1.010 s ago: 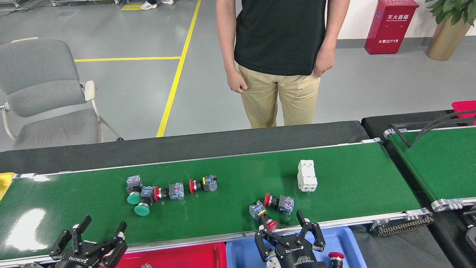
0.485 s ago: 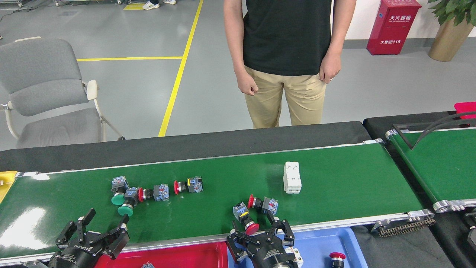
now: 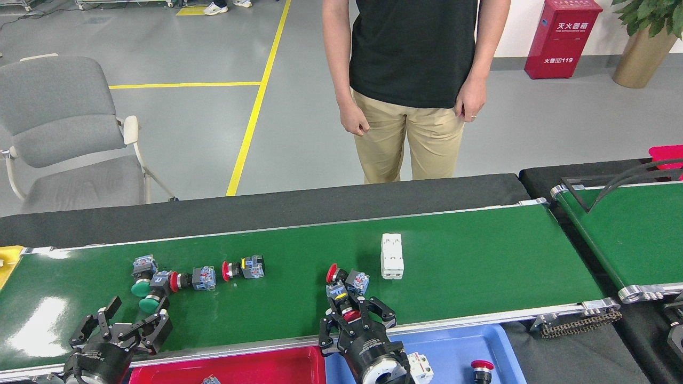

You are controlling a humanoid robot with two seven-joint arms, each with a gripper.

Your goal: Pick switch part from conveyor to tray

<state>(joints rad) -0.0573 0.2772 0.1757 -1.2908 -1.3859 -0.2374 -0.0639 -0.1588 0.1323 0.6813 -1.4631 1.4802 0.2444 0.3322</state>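
Note:
The conveyor (image 3: 480, 266) carries several switch parts. Two green-capped ones (image 3: 143, 288) and two red-capped ones (image 3: 243, 266) lie at the left, and a red-capped pair (image 3: 344, 278) sits at the middle. My right gripper (image 3: 353, 312) reaches over the near rail, its fingers (image 3: 387, 312) closed in on both sides of a red-capped switch part (image 3: 349, 316) that rests on the belt. At the left, my left gripper (image 3: 133, 320) is open at the near rail, just below the green-capped switches. The blue tray (image 3: 459, 346) lies under my right wrist.
A white breaker (image 3: 392, 256) stands on the belt to the right of my right gripper. The blue tray holds a white breaker (image 3: 421, 368) and a red-capped switch (image 3: 483, 368). A red tray (image 3: 240, 370) sits beside it. A person (image 3: 411, 80) stands behind the conveyor. A second belt (image 3: 629, 234) runs at right.
All parts on the belt have drifted left. My right gripper followed leftward, moved onto the belt and narrowed around the red-capped switch. My left gripper shifted slightly left and stays open.

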